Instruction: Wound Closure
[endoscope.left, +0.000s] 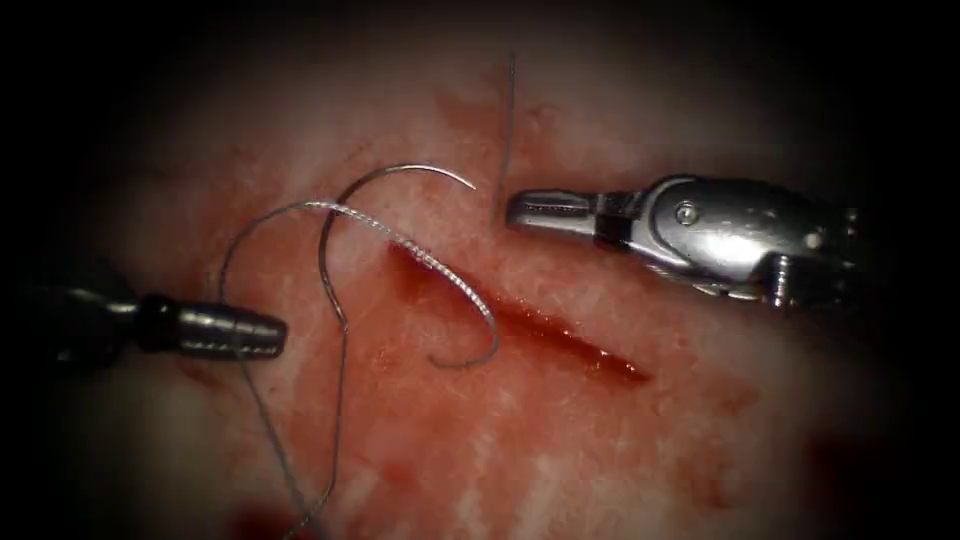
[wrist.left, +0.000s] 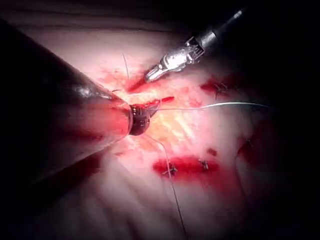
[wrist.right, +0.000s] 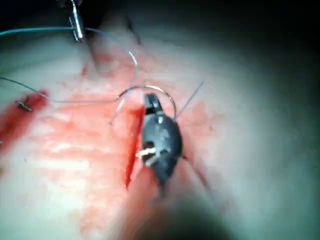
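Tissue: the pork belly (endoscope.left: 450, 450) lay under both tools, its surface smeared with red fluid (endoscope.left: 400, 470).
Cut: an open cut (endoscope.left: 560, 335) ran diagonally from upper left to lower right and had red fluid pooled along it.
Needle: the curved needle (endoscope.left: 322, 250) rested on the tissue just left of the cut's upper end. Its point arched toward the right tool and its blunt end lay near the left tool. Neither tool held it, and it appeared to lie on the surface rather than in the tissue.
Thread: the thread (endoscope.left: 337, 420) ran down from the needle's blunt end. A glistening length of it (endoscope.left: 440, 268) arched over the cut's upper end and curled back on the cut's lower-left side.
Left tool: the left tool (endoscope.left: 270, 335) lay well left of the cut. Its fingers were clenched where the thread crossed them, so it was judged to be gripping the thread, probably to keep the slack clear of the cut.
Right tool: the right tool (endoscope.left: 520, 212) lay right of the cut's upper end with its fingers pressed together. Their tip met the lower end of a short strand of thread (endoscope.left: 507, 130), and it could not be told whether they pinched that strand.
Placement: the needle was judged to have been set down between the two tools, within reach of either.
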